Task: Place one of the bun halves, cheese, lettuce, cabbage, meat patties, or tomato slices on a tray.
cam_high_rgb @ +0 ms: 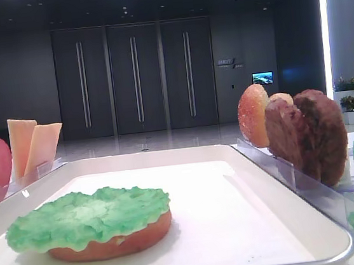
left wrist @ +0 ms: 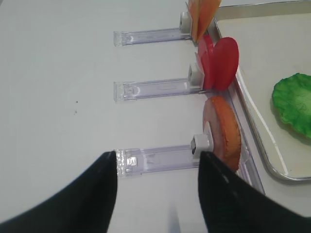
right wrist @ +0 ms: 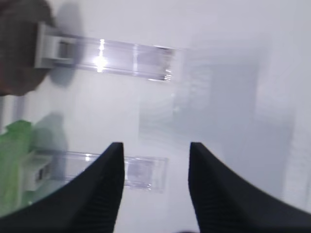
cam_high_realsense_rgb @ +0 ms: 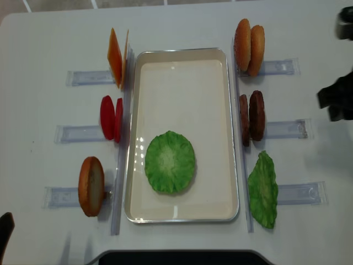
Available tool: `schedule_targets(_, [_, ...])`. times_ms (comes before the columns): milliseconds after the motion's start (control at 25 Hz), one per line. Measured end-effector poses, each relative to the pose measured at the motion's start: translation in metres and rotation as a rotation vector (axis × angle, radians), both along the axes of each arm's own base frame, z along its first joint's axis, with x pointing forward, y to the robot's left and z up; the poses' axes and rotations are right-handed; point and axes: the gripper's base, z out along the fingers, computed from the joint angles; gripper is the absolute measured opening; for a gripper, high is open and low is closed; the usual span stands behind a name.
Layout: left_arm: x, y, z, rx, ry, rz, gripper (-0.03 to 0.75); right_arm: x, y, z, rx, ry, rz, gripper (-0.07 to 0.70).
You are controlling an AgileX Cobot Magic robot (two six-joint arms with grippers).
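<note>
Already on the tray, near its front edge: lettuce atop a bun half. Still racked along the counter: cheese, tomato slices, meat patties. Right pincer and left pincer spread apart, empty.

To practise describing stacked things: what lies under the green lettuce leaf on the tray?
Under the lettuce leaf sits a round orange-tan bun half, resting on the white tray. Only its edge shows; its top face is covered by the leaf, and from overhead it is hidden entirely.
</note>
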Motion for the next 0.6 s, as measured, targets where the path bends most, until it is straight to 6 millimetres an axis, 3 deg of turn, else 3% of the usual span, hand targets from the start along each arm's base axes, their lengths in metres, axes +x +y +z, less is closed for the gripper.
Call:
schedule_targets(80, [0.000, 0.000, 0.000, 0.000, 0.000, 0.000, 0.408, -0.010, -0.026, 0.012, -0.006, -0.034, -0.105, 0.297])
schedule_targets(200, [0.000, 0.000, 0.000, 0.000, 0.000, 0.000, 0.408, -0.025, -0.041, 0.026, -0.010, -0.098, -0.181, 0.298])
schedule_targets(480, [0.000, 0.000, 0.000, 0.000, 0.000, 0.000, 0.408, -0.045, -0.040, 0.046, -0.011, -0.204, -0.193, 0.295])
schedule_targets(600, [0.000, 0.000, 0.000, 0.000, 0.000, 0.000, 0.408, -0.062, -0.034, 0.059, -0.011, -0.283, -0.178, 0.296])
